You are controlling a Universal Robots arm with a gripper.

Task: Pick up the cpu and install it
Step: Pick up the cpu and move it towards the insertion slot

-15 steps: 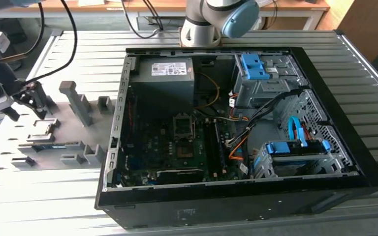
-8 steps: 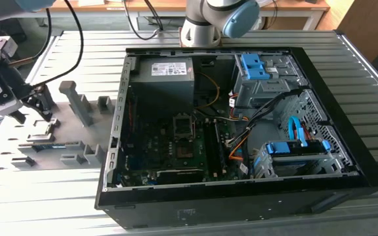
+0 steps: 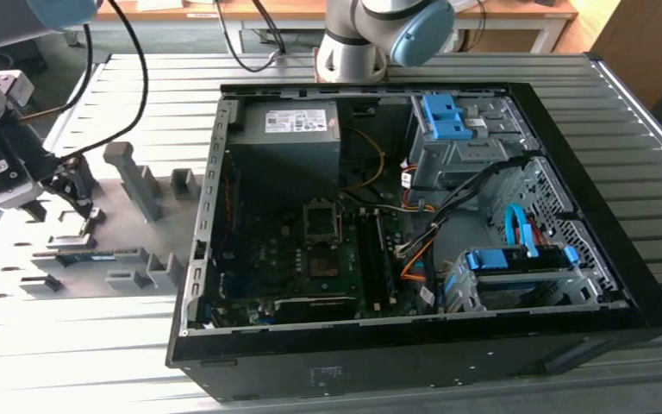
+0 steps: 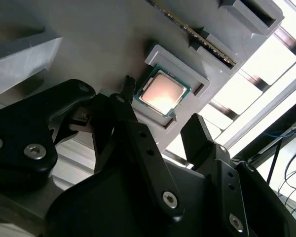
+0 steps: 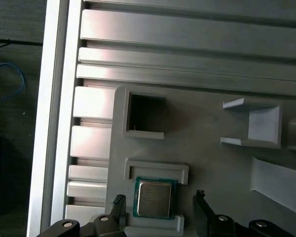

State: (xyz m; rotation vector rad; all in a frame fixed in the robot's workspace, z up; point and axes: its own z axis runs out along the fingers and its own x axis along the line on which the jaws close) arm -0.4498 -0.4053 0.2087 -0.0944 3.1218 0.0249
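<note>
Plate-side pick station, seen in the exterior view and both wrist views.

Gripper [image 4: 160, 106] poised over the grey fixture plate [image 4: 103, 39], jaws apart with nothing between them but air. One finger [image 4: 129, 106] on each side of the cpu [image 4: 161, 93], neither seen to touch it.

Cpu lying flat, shiny metal top upward, in a shallow raised cradle [image 5: 157, 169] on the plate, close to the plate edge that borders the slatted table [image 5: 93, 143]. Not yet lifted. Same straddle in the first wrist view: gripper [image 5: 159, 197] fingertips flanking the cpu [image 5: 153, 198] along the two cradle sides left open.

In the exterior view, gripper [image 3: 61, 203] low over the plate's [image 3: 113, 233] far end from the open computer case [image 3: 423, 362]. Case standing just beside the plate, on the exterior view's right of it, with the dark socket frame [image 3: 321, 220] inside, well apart from the plate.

Handling, as a judgement:
- Light, thin and rigid, so little clamping force needed.
- Smooth metal top, likely slippery and poor to press on.
- Underside and green board rim probably delicate, easily damaged by tilt or a drop.
- Best hold: two opposite edges of the green rim, at the cradle's open sides, kept level.
</note>
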